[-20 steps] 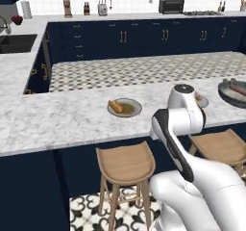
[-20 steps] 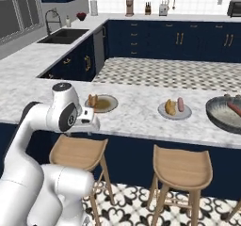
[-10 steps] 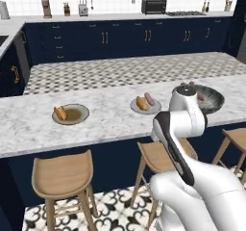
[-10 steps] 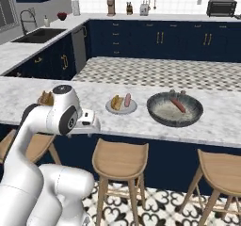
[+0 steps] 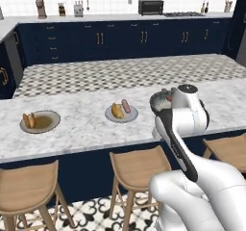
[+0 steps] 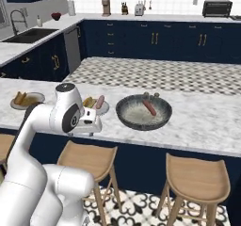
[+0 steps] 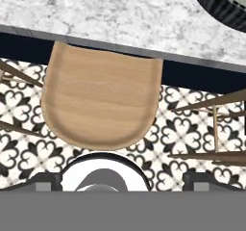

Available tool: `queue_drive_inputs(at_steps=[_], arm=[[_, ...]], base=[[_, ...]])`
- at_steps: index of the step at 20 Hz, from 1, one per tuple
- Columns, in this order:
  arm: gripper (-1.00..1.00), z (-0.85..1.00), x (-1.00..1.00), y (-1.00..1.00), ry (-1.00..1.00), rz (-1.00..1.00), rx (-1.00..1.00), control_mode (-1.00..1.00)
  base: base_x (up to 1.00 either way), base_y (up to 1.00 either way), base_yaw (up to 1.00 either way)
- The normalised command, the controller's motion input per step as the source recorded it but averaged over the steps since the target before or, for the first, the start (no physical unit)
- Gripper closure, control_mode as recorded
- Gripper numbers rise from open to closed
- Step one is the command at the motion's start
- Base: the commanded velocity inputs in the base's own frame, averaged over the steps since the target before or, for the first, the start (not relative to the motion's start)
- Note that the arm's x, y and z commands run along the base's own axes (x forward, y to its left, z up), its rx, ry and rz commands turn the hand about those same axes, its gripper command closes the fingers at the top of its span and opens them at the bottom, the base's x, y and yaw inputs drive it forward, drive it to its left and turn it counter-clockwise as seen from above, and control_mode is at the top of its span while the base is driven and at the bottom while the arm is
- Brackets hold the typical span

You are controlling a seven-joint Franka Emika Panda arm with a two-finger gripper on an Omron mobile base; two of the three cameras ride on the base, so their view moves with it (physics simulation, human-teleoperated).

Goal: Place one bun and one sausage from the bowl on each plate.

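Right base view, left to right: grey-rimmed plate with a brownish-olive centre (image 6: 28, 100) on the white marble worktop (image 6: 202, 121), carrying only a golden-orange bun (image 6: 20, 97), so apparently short of a sausage. Next, plain light-grey plate (image 6: 101, 108) with bun and pinkish-red sausage (image 6: 100, 101) side by side, seemingly complete. Then wide dark-grey bowl (image 6: 143, 112), one short pinkish-red sausage (image 6: 149, 107) lying inside, probably the piece wanted. Fingers (image 7: 48, 179) tucked over a wooden stool (image 7: 102, 100), empty; spacing cannot be told.
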Motion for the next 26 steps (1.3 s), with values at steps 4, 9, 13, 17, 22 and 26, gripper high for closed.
queue_drive_inputs(at_steps=[4, 9, 13, 17, 22, 26], arm=[[-1.00, 0.00, 0.00, 0.00, 0.00, 0.00, 0.00, 1.00], [-1.00, 0.00, 0.00, 0.00, 0.00, 0.00, 0.00, 1.00], [-1.00, 0.00, 0.00, 0.00, 0.00, 0.00, 0.00, 1.00], [-1.00, 0.00, 0.00, 0.00, 0.00, 0.00, 0.00, 1.00], [-1.00, 0.00, 0.00, 0.00, 0.00, 0.00, 0.00, 1.00], [-1.00, 0.00, 0.00, 0.00, 0.00, 0.00, 0.00, 1.00]], base=[[0.11, -1.00, -0.03], [-0.05, -0.99, -0.10], [0.71, -0.30, 0.02], [0.77, 0.11, 0.00], [0.81, 0.02, 0.00], [0.19, 0.00, 0.00]])
